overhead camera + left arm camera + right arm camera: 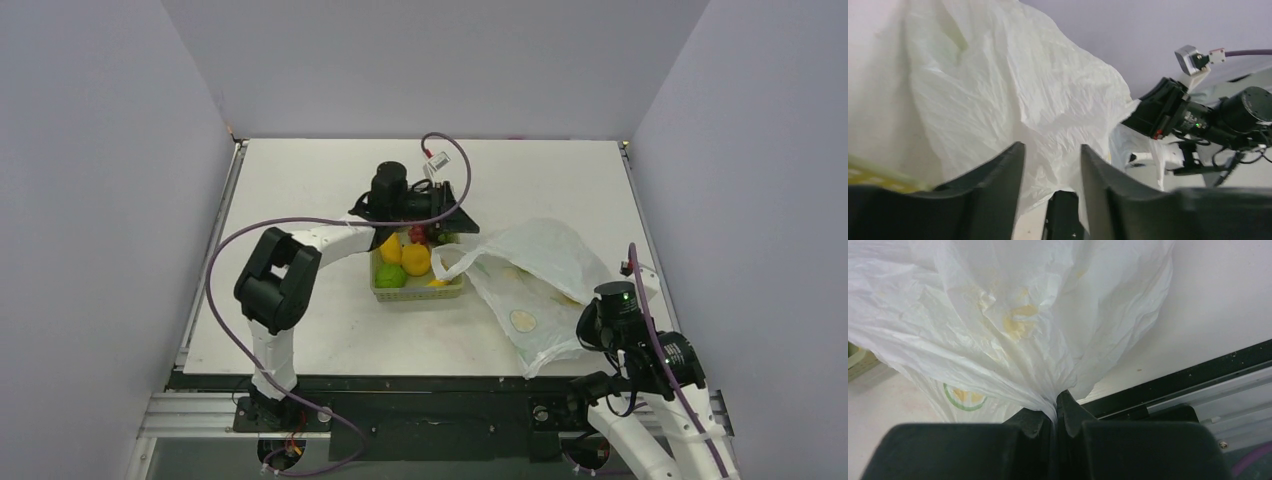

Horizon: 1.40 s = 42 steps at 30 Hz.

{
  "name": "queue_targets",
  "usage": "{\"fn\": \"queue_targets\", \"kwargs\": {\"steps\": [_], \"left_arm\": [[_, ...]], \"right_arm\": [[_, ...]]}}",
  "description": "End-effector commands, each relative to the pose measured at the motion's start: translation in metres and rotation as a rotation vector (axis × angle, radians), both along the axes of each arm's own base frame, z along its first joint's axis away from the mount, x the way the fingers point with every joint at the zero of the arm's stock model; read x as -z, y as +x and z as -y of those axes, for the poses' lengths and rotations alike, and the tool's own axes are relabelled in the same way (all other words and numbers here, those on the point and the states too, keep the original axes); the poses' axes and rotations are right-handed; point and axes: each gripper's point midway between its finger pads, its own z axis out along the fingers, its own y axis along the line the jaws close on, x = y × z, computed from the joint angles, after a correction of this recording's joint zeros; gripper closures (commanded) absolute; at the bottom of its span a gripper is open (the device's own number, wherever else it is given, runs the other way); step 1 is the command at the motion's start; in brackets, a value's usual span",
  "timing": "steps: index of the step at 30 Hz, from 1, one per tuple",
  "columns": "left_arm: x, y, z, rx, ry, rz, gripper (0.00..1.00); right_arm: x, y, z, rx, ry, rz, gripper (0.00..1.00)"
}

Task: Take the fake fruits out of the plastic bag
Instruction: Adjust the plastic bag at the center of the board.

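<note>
The right pincer point(1054, 407) clamps the limp, slippery thin white plastic bag point(1013, 315); the parted, empty left pincer point(1052, 150) should pinch its loop handle point(441, 262).

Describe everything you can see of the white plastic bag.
The plastic bag is thin, white, semi-translucent and crinkled. It lies slumped on the table, right of the green basket, one loop handle reaching toward it. A green-ringed round print marks its near side; yellowish shapes show faintly through. The right tool is shut on a gathered bunch at its near end. The left tool, open, holds none of it.
</note>
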Motion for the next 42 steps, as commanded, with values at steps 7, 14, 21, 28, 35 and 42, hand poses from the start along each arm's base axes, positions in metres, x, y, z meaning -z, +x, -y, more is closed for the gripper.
{"fn": "queue_targets", "kwargs": {"steps": [7, 14, 21, 28, 35, 42], "left_arm": [[-0.060, -0.011, -0.055, -0.251, 0.206, 0.331, 0.37], [-0.069, -0.118, -0.038, -0.250, 0.256, 0.528, 0.35], [-0.062, -0.161, 0.003, -0.451, 0.264, 0.607, 0.45], [-0.036, -0.149, 0.041, -0.577, 0.293, 0.589, 0.55], [-0.002, -0.130, 0.064, -0.677, 0.310, 0.575, 0.54], [0.005, -0.109, 0.096, -0.676, 0.290, 0.616, 0.42]], "right_arm": [[-0.017, -0.003, 0.004, -0.010, -0.006, 0.049, 1.00], [-0.026, 0.003, -0.010, -0.048, 0.057, 0.076, 1.00], [-0.032, 0.007, -0.017, -0.073, 0.087, 0.097, 1.00], [-0.031, 0.004, -0.021, -0.089, 0.103, 0.093, 1.00], [-0.030, 0.003, -0.028, -0.138, 0.118, 0.083, 1.00], [-0.038, 0.015, -0.057, -0.252, 0.212, 0.094, 1.00]]}}
